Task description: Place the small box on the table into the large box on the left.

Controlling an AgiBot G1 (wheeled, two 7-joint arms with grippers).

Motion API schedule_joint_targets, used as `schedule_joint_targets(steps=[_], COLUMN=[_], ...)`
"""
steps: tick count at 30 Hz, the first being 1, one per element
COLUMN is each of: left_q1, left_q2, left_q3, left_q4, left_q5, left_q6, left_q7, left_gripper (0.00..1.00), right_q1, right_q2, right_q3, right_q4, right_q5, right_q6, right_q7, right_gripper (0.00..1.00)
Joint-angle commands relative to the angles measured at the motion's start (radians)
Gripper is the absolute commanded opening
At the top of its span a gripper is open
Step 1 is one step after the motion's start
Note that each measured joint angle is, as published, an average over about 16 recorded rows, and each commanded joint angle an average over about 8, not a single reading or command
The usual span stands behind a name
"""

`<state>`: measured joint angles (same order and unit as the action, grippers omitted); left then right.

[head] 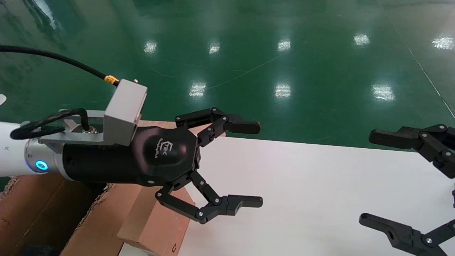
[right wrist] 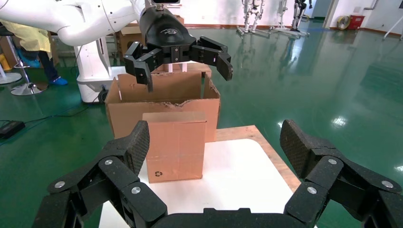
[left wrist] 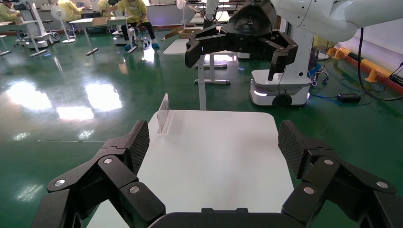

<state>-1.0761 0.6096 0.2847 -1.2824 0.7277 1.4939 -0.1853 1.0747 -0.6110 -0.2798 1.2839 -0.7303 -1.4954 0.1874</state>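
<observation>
The small box (head: 156, 220), plain brown with a tiny recycling mark, stands upright on the white table (head: 320, 195) at its left edge; it also shows in the right wrist view (right wrist: 175, 145). The large box (head: 53, 213), a torn-edged carton, sits just left of it, and stands behind it in the right wrist view (right wrist: 161, 102). My left gripper (head: 260, 164) is open and empty, hovering above the small box and the carton's edge. My right gripper (head: 366, 177) is open and empty over the table's right side, facing the small box.
A pale wooden board (right wrist: 266, 147) juts out from under the table along its far edge. A clear upright sign holder (left wrist: 164, 114) stands on the table (left wrist: 214, 156). Green floor surrounds the table.
</observation>
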Motion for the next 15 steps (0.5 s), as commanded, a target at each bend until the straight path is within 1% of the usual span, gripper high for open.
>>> schedule_joint_targets(steps=[1, 11, 12, 13, 15], left_q1=[0.0, 0.0, 0.0, 0.0, 0.0], left_q2=[0.0, 0.0, 0.0, 0.0, -0.001], left_q3=[0.0, 0.0, 0.0, 0.0, 0.0], left_q4=[0.0, 0.0, 0.0, 0.0, 0.0], left_q5=[0.0, 0.0, 0.0, 0.0, 0.002], left_q6=[0.0, 0.0, 0.0, 0.0, 0.0], left_q7=[0.0, 0.0, 0.0, 0.0, 0.0], left_gripper=[1.0, 1.0, 1.0, 1.0, 1.0], right_q1=[0.0, 0.0, 0.0, 0.0, 0.0], right_q2=[0.0, -0.001, -0.001, -0.001, -0.001], right_q3=[0.0, 0.002, 0.002, 0.002, 0.002], right_q4=[0.0, 0.001, 0.001, 0.001, 0.001], right_q5=[0.0, -0.002, -0.002, -0.002, -0.002], right_q6=[0.0, -0.001, -0.001, -0.001, -0.001], right_q7=[0.0, 0.001, 0.001, 0.001, 0.001], right_gripper=[1.0, 1.0, 0.98, 0.88, 0.63])
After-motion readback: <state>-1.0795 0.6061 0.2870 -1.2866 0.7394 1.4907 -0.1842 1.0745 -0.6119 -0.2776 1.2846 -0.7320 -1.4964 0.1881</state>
